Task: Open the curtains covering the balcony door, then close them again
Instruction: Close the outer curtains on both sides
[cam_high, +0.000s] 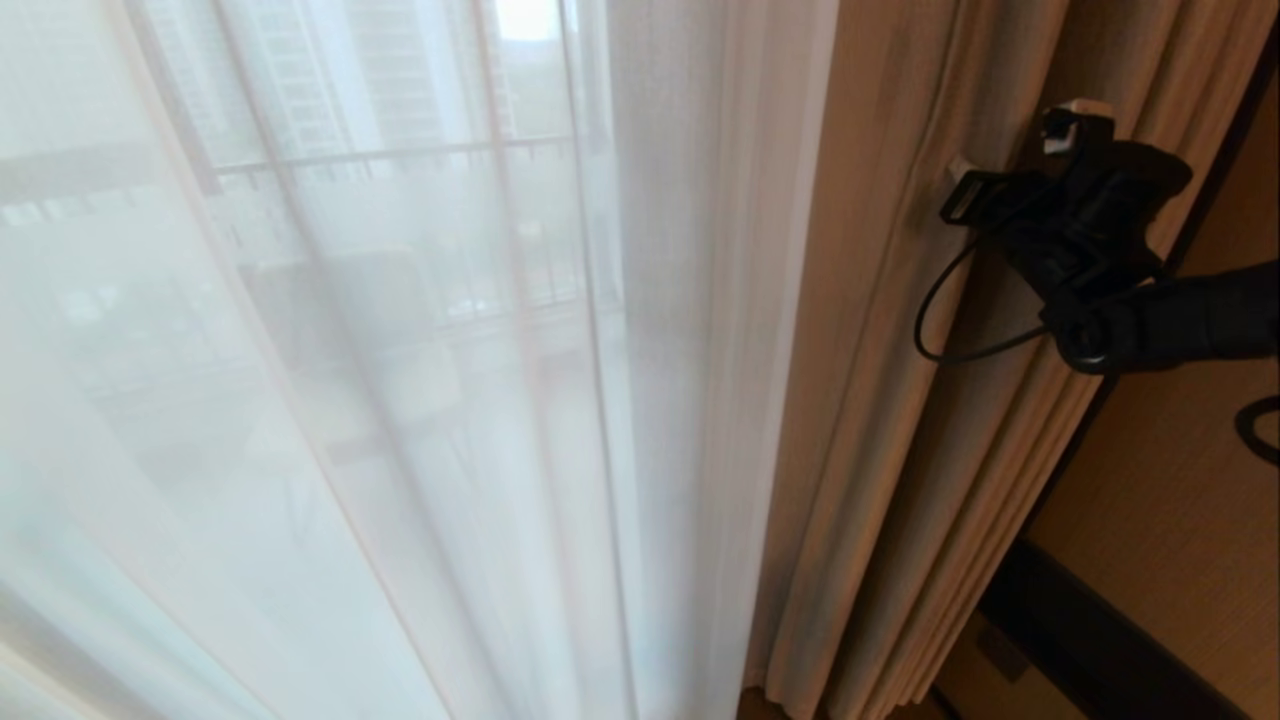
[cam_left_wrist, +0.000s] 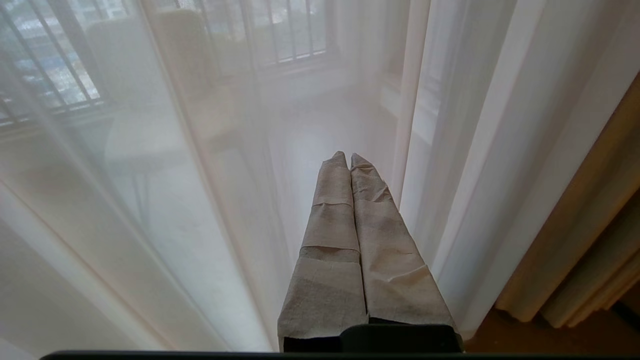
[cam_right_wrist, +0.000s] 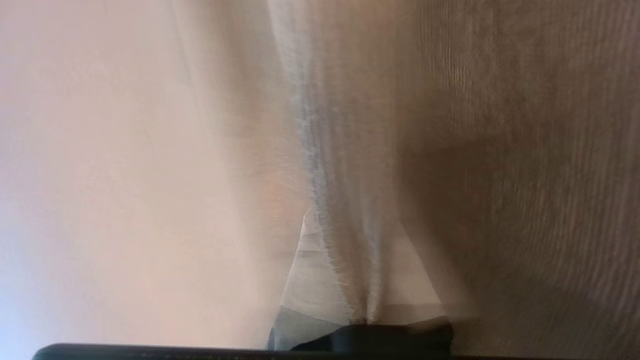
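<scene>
The curtains hang in two layers: thin white sheers (cam_high: 400, 400) across the left and middle, and thick beige pleated drapes (cam_high: 880, 400) bunched at the right. My right gripper (cam_high: 958, 190) presses into the beige drapes at upper right. In the right wrist view it (cam_right_wrist: 350, 220) is shut on a fold of the beige cloth (cam_right_wrist: 350, 165) that runs between its cloth-wrapped fingers (cam_right_wrist: 310, 270). My left gripper (cam_left_wrist: 345, 157) is shut and holds nothing, pointing at the sheers (cam_left_wrist: 150, 200), with the beige drapes (cam_left_wrist: 590, 225) off to one side. The balcony door is behind the sheers and shows only dimly.
A tan wall (cam_high: 1180, 500) and dark baseboard (cam_high: 1090, 640) stand right of the drapes. A black cable (cam_high: 940, 320) loops from my right wrist. Railing bars (cam_high: 400, 155) show through the sheers. Brown floor (cam_left_wrist: 500, 335) lies below the curtain hems.
</scene>
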